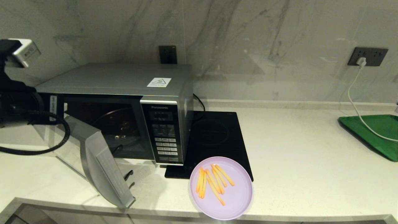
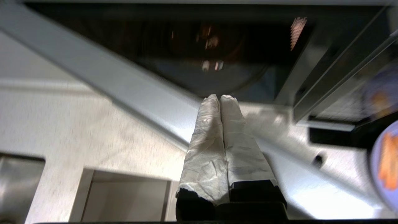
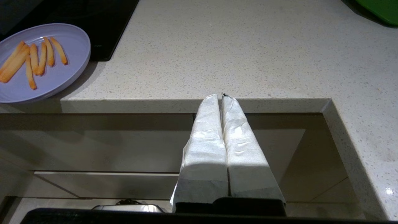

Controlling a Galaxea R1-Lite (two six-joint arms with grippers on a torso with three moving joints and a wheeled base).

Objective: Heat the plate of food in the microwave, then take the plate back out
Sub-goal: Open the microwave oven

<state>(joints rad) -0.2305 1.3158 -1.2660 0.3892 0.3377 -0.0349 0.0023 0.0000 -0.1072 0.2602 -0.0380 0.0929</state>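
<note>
The silver-grey Panasonic microwave [image 1: 130, 81] stands at the left of the counter with its door [image 1: 102, 168] swung open toward me and its dark cavity [image 1: 115, 127] showing. The lilac plate of fries [image 1: 221, 187] rests at the counter's front edge, partly on the black hob; it also shows in the right wrist view as the plate [image 3: 59, 62]. My left gripper [image 2: 220, 97] is shut and empty, hanging in front of the open cavity above the door's edge [image 2: 102, 74]. My right gripper [image 3: 219, 95] is shut and empty, held below the counter's front edge, right of the plate.
A flat black induction hob [image 1: 214, 137] lies right of the microwave. A green tray [image 1: 376, 133] with a white cable [image 1: 357, 105] across it sits at the far right. My left arm [image 1: 18, 102] fills the head view's left edge. A cabinet recess [image 3: 155, 149] lies under the counter edge.
</note>
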